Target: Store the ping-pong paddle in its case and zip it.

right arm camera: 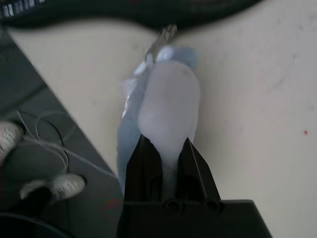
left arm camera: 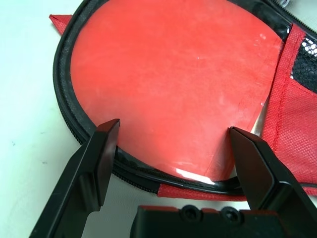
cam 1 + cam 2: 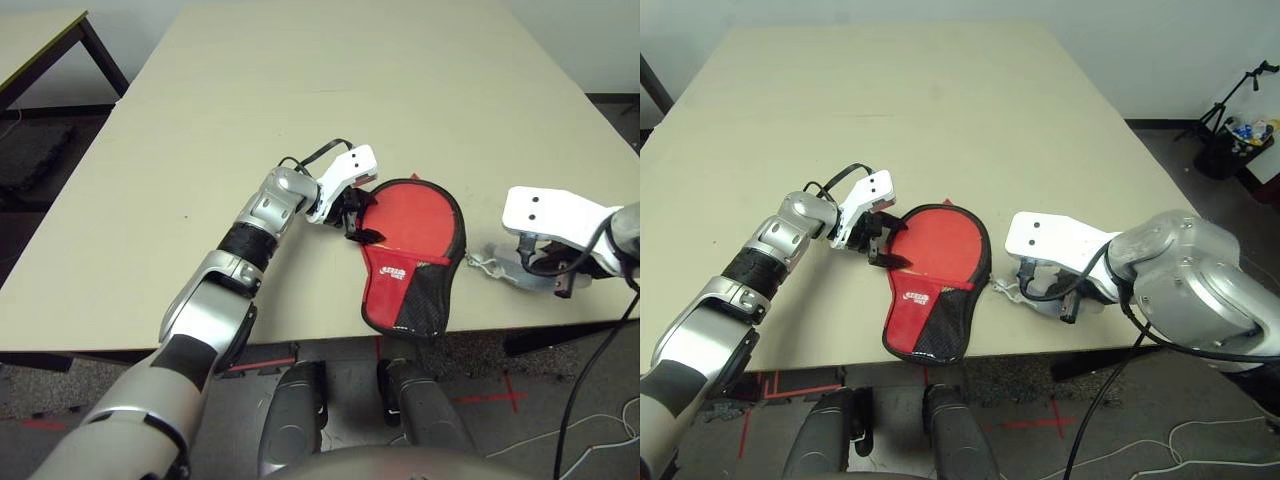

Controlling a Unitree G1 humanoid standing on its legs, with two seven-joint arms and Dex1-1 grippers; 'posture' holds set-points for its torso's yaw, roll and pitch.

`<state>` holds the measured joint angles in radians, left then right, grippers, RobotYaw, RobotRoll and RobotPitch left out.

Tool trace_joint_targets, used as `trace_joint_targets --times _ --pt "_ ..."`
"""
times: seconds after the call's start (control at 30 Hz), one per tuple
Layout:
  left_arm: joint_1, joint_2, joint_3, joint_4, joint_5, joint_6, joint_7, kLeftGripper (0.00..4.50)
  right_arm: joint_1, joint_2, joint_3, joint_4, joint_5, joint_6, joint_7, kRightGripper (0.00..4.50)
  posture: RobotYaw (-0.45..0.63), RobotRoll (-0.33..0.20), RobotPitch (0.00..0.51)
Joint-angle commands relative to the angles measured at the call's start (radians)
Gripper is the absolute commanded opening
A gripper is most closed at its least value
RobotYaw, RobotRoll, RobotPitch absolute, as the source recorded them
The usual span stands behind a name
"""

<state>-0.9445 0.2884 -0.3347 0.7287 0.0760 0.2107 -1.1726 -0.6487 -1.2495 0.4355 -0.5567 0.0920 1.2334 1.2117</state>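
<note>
The left gripper (image 2: 168, 148) spreads its fingers wide at the case's (image 3: 415, 255) left edge; the right gripper's (image 1: 168, 163) fingers pinch the plush charm (image 1: 166, 106) on its right.

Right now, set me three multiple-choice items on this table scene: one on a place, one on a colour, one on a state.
1. Where does the case lie?
A. at the table's near edge
B. at the far edge
C. on the floor

2. What colour is the ping-pong paddle face?
A. blue
B. red
C. green

3. How is the right gripper?
A. wide open
B. shut on the plush charm
C. holding the paddle

Key: 1 A, the case overhangs the near edge; 2 B, red rubber shows through the case's clear window; 3 B, its jaws pinch the pale charm.
</note>
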Motion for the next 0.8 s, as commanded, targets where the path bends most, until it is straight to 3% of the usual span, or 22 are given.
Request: trace_joint_targets --times 0.03,0.4,0.63,0.8 --pt "0.016 -0.001 -0.027 0.044 0.031 -0.003 0.005 4.50 -0.040 0.053 0.039 0.076 -0.020 -0.020 -0.054 0.12 -0.23 0.000 0.152" --pt "-0.072 -0.025 -0.058 0.117 0.052 -0.102 -0.065 4.50 -0.132 0.152 0.113 0.161 -0.030 -0.035 -0.098 0.12 -0.23 0.000 0.163" --pt "-0.201 -0.101 -0.026 0.239 0.036 -0.174 -0.107 4.50 -0.158 0.197 0.127 0.200 -0.043 -0.033 -0.137 0.12 -0.25 0.000 0.165" --pt "-0.236 -0.145 -0.005 0.311 0.031 -0.207 -0.116 4.50 -0.152 0.200 0.115 0.200 -0.035 -0.008 -0.163 0.12 -0.26 0.000 0.166"
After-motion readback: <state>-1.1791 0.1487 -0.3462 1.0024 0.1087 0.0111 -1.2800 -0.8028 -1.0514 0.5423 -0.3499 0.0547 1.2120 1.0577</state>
